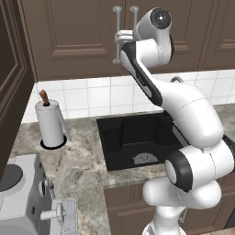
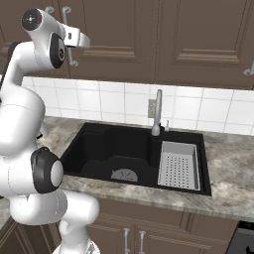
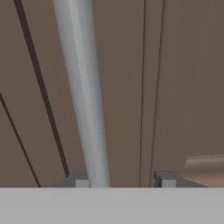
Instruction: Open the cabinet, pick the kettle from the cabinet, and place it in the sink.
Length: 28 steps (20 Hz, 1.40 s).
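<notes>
A rendered kitchen is seen: white tiled wall, grey marbled desk (image 2: 233, 163), and the black rectangular recessed sink (image 1: 133, 137) below the dark brown panelled wooden wall cabinet (image 1: 78, 36), both doors shut. The kettle is not visible, presumably behind those doors. The tool (image 1: 120, 37) is raised to the right door's long vertical silver bar handle (image 3: 83, 96); in the hand view the bar lies just beside one fingertip (image 3: 78, 179), off-centre between partly parted jaws. It is not clamped. Risk is judged: with an off-centre bar, the closing fingers could slip off when pulled, leaving the door shut or only ajar.
</notes>
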### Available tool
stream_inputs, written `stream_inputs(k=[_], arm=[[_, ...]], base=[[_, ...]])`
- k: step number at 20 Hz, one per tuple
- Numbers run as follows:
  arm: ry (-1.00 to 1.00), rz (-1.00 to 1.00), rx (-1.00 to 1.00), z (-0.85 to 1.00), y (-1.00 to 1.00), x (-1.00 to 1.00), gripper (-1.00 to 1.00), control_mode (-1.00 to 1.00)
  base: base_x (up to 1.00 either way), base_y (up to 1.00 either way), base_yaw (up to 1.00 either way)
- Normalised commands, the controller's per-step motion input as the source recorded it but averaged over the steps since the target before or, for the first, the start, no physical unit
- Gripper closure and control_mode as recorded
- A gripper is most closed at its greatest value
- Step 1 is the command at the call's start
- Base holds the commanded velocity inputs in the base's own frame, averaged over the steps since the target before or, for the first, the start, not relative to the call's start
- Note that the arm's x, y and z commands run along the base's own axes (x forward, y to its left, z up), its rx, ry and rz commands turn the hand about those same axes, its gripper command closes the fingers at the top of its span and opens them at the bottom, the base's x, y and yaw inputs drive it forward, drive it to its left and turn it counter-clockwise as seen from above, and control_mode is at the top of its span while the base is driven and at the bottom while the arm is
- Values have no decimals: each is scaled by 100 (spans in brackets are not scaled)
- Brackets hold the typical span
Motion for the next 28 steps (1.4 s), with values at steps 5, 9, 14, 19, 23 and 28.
stream_inputs(k=[5, 9, 14, 19, 23, 28], arm=[[0, -2, 0, -8, 3, 14, 100, -100], [-4, -5, 0, -7, 17, 5, 100, -100], [-7, -8, 0, -5, 25, 0, 100, -100], [-5, -9, 0, -1, 27, 1, 100, -100], [0, -4, 0, 0, 18, 1, 100, -100], [0, 0, 5, 0, 6, -9, 100, -100]], base=[[0, 0, 0], [0, 0, 0], [0, 0, 0], [0, 0, 0], [0, 0, 0], [0, 0, 0]])
